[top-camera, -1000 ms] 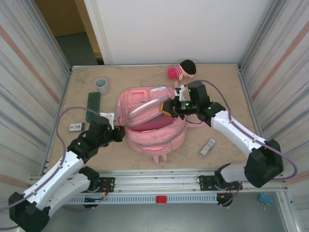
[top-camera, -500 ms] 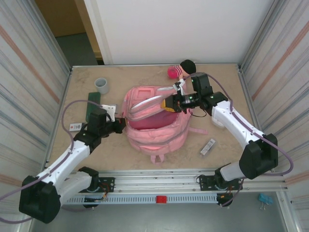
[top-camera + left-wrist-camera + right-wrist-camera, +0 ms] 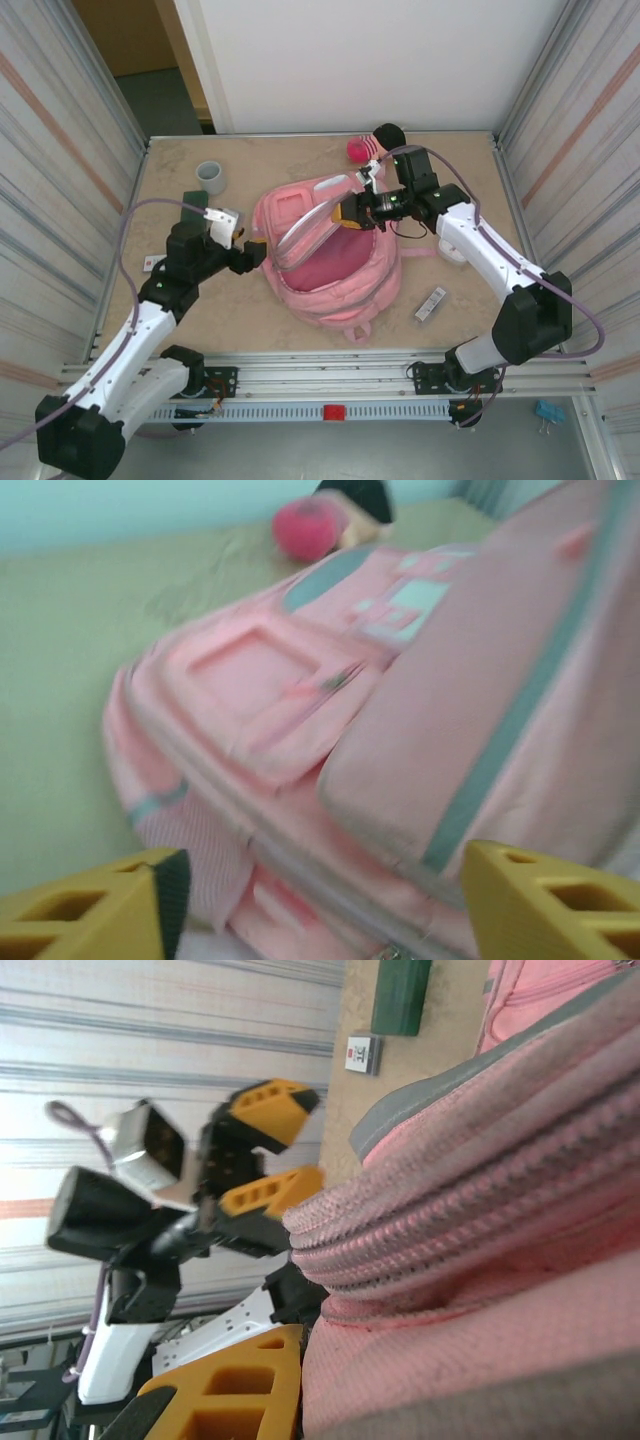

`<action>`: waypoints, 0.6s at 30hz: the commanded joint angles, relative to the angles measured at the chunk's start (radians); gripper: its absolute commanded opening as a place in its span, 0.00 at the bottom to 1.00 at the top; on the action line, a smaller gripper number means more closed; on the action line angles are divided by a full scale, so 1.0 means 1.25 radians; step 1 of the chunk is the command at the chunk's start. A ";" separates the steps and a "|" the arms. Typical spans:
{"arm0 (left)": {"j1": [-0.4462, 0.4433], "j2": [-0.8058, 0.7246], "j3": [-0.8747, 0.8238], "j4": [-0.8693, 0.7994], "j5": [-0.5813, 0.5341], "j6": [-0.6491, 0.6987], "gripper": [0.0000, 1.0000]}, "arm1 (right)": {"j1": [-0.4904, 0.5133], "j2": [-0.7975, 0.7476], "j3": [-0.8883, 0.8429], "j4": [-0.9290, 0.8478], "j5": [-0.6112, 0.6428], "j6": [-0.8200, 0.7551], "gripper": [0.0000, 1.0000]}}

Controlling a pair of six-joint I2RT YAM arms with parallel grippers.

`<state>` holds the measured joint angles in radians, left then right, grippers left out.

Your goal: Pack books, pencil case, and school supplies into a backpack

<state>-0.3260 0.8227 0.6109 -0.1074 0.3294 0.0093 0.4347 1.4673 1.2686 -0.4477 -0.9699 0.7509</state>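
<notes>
The pink backpack (image 3: 335, 275) lies open in mid-table, its dark pink inside showing. My right gripper (image 3: 350, 214) is shut on the backpack's raised front flap (image 3: 480, 1260), holding it up; one yellow finger (image 3: 230, 1390) presses the fabric. My left gripper (image 3: 256, 252) stands open at the backpack's left edge, with the zip seam (image 3: 330, 880) lying between its yellow fingers (image 3: 90, 910). The dark green pencil case (image 3: 194, 212) lies left, partly under the left arm. A white card (image 3: 153, 263) and a grey-white strip (image 3: 431, 303) rest on the table. The books are out of view.
A grey cup (image 3: 210, 177) stands at the back left. A pink plush doll (image 3: 375, 145) lies at the back, just behind the right wrist. Striped curtains close both sides. Bare table shows front right around the strip.
My left gripper has opened and let go of the backpack's left edge. The backpack has turned and slid slightly right. The right gripper keeps hold of the flap.
</notes>
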 commanded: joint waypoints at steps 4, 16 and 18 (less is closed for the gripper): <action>-0.052 0.013 0.121 -0.078 0.002 0.212 0.81 | 0.051 0.049 0.088 0.099 -0.017 -0.028 0.00; -0.069 0.023 0.183 -0.148 -0.154 0.111 0.84 | 0.089 0.178 0.163 0.075 0.179 -0.027 0.34; -0.068 0.023 0.200 -0.183 -0.179 0.088 0.84 | 0.088 0.160 0.163 0.033 0.226 -0.040 0.48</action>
<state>-0.4080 0.8532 0.8062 -0.2737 0.1806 0.1680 0.5495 1.6947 1.4208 -0.3878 -0.7879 0.7437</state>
